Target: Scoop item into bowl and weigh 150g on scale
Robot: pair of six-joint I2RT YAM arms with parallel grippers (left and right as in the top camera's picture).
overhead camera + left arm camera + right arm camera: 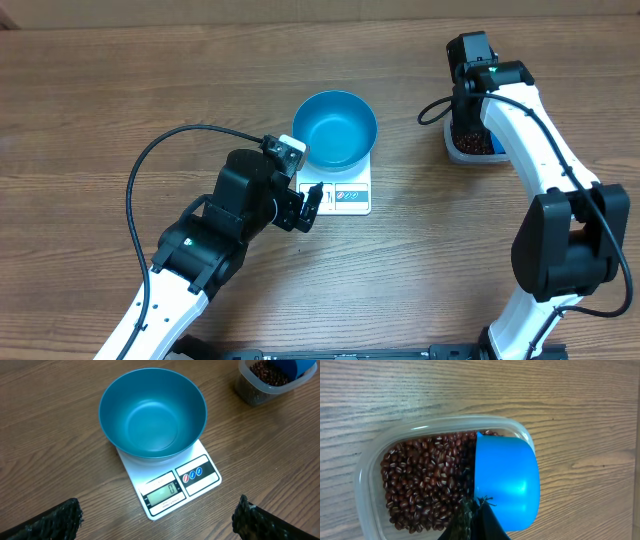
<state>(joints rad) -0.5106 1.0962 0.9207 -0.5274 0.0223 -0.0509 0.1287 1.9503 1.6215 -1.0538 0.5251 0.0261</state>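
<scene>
**Operator:** What is nearest?

**Technician:** The left gripper [303, 210] hovers at the near-left corner of the scale [200, 477]. Its jaws are spread wide and hold nothing. The scale lies flat on the table, and the display on its near edge reads zero.

**Operator:** And the bowl?

**Technician:** The bowl [190, 405] stands upright on the far part of the scale and overhangs the platform. It is empty.

**Operator:** Where is the item?

**Technician:** At the far right, well apart from the scale. The beans [420, 480] lie in a loose heap in a clear tub [367, 475]. The right gripper [472, 517] is above the tub with its jaws closed on the near end of the scoop [507, 480]. The fingers hide the handle. The cup of the scoop sits at one end of the tub, touching the beans.

**Operator:** How will the beans handle?

**Technician:** The beans look small, hard and smooth, so they should pour and roll freely. Pinching them is not practical.
- Move the beans with the scoop only, gripped by its handle and carried level.
- Tip the scoop low over the centre of the bowl, because the bowl looks light and may slide.
- Add small portions as the reading nears the target.
</scene>
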